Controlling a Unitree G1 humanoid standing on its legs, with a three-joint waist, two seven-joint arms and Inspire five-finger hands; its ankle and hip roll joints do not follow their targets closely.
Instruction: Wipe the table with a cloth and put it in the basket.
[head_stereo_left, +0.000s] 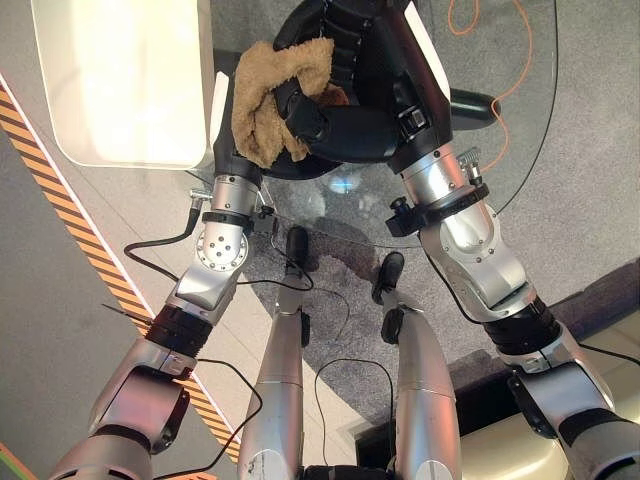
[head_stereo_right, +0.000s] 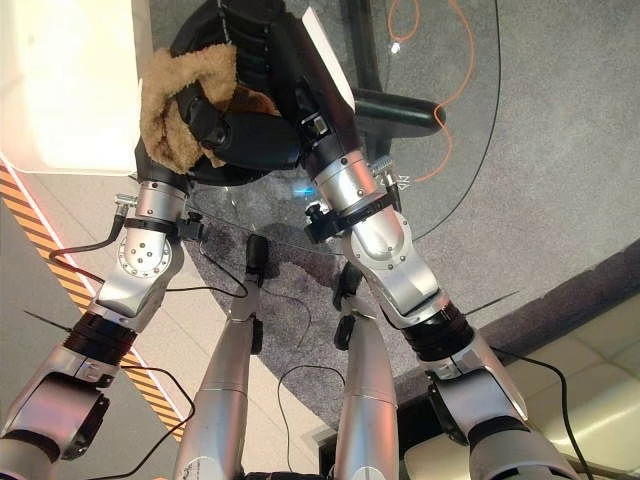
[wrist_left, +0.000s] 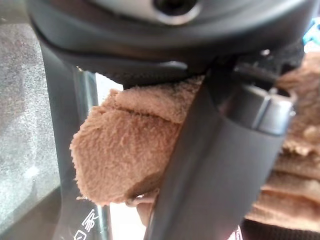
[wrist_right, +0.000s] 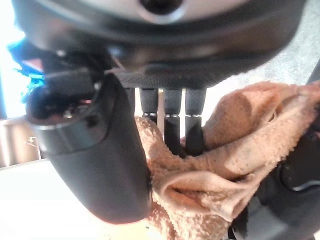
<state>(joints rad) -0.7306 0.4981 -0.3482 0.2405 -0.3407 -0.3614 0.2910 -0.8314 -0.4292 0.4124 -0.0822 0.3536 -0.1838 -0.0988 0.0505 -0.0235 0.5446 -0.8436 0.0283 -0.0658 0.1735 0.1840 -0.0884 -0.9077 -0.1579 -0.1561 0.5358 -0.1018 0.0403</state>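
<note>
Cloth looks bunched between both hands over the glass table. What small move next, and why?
Probably let the right hand keep the cloth while the open left hand closes on it. The right thumb is curled over it, the right fingers press straight into its folds, and it sits bunched above the glass table.

The tan cloth (head_stereo_left: 268, 100) is partly hidden: the right thumb crosses its middle, and its far side disappears behind the right hand (head_stereo_right: 275, 60), so its full outline cannot be made out. In the right wrist view that hand's fingers (wrist_right: 172, 125) run down into the cloth's folds and their tips are buried there, and the thumb (wrist_right: 92, 155) in the foreground is out of focus. In the left wrist view the cloth runs off the frame edge. The round glass bench (head_stereo_left: 520, 120) is cut off at the top of both eye views, and the pale, overexposed bin (head_stereo_left: 120, 80) beside it is cropped too, its inside washed out.
</note>
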